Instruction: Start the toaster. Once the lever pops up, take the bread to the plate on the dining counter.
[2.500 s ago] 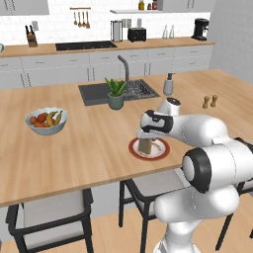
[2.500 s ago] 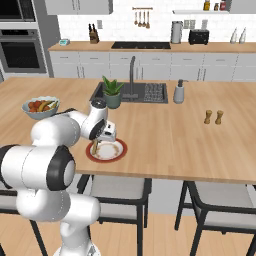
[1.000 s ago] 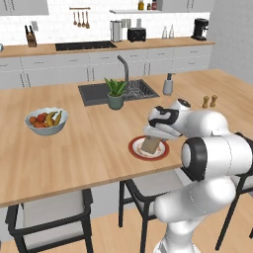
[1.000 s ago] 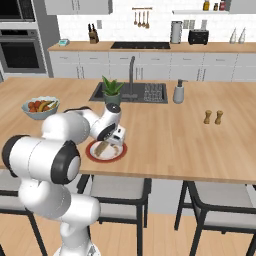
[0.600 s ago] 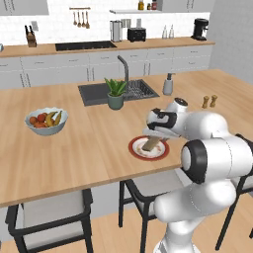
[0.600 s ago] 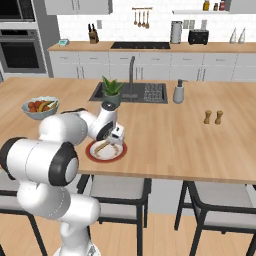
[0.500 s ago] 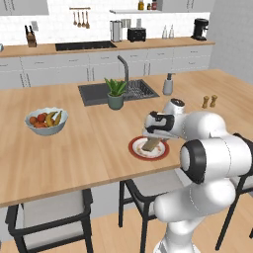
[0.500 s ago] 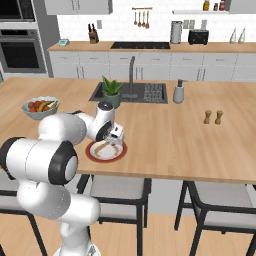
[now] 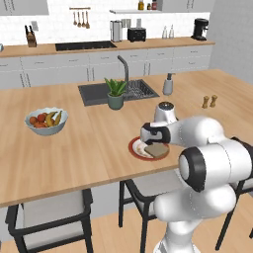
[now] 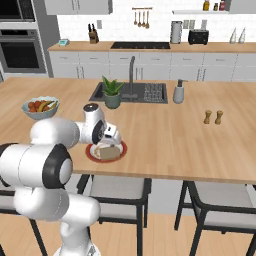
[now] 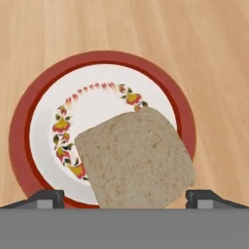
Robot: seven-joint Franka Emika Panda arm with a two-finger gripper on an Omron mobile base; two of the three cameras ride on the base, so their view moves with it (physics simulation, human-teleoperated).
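Your gripper (image 11: 124, 197) stands wide open with nothing held, because the bread (image 11: 135, 159) already lies flat on the plate (image 11: 22, 121), lower right of centre in the hand view. The dining counter (image 9: 89, 148) offers bare wood around the plate; lift straight up.

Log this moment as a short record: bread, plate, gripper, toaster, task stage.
bread: lies flat on the plate, one corner reaching over the red rim
plate: on the dining counter, near its front edge, in front of the sink
gripper: jaws wide apart, just above the bread, holding nothing
toaster: on the far wall counter, away from the arm
task stage: bread delivered to the plate; delivery looks complete
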